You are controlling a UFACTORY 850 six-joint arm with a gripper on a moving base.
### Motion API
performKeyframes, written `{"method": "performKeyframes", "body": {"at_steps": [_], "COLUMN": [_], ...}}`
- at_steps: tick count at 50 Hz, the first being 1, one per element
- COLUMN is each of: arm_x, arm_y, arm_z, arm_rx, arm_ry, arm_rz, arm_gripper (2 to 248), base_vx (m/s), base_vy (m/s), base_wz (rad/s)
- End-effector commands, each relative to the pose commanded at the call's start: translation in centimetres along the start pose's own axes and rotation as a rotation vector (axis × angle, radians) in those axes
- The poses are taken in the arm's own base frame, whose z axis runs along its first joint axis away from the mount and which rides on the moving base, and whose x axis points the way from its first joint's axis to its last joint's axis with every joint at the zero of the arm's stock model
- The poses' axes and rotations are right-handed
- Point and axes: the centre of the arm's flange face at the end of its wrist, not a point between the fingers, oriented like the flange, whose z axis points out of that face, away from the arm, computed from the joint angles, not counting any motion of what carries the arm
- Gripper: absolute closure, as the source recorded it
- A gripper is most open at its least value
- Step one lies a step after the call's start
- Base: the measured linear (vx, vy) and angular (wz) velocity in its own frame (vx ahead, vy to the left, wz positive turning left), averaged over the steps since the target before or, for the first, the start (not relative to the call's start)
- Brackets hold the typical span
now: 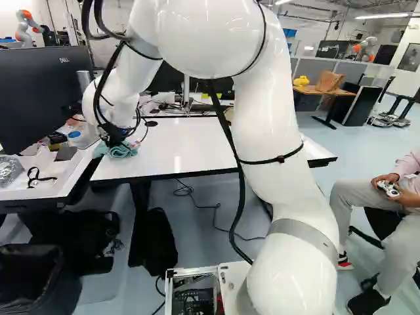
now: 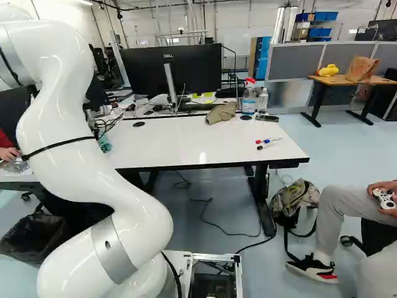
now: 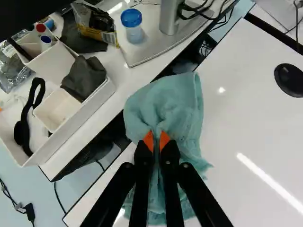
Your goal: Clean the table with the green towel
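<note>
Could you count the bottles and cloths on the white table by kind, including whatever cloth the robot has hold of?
Spray bottle: 1
Clear bottle: 1
Green towel, pinched in the gripper: 1
Crumpled brown cloth: 1
Total: 4

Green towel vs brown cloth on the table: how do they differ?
The green towel is pinched in the gripper; the brown cloth is free. The towel lies at the edge of the table, by the next desk; the cloth sits near the spray bottle. Both are crumpled.
</note>
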Motion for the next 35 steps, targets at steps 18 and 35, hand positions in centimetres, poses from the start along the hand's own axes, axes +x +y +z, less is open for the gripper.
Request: {"method": "performKeyframes", "body": {"at_steps": [18,35], "arm_x": [-0.6,-1.5], "arm_y": [3.5,6.6], "arm_z": [-0.5,-1.3], "arm_rx": [-0.032,-0.061], "arm_ry": [-0.006,-0.013], "arm_rz": [0.044,0.085], "arm_gripper": [215,215], "base_vx": [0.000,0.000], "base_vy": [0.000,0.000], "base_wz": [0.000,0.000]}}
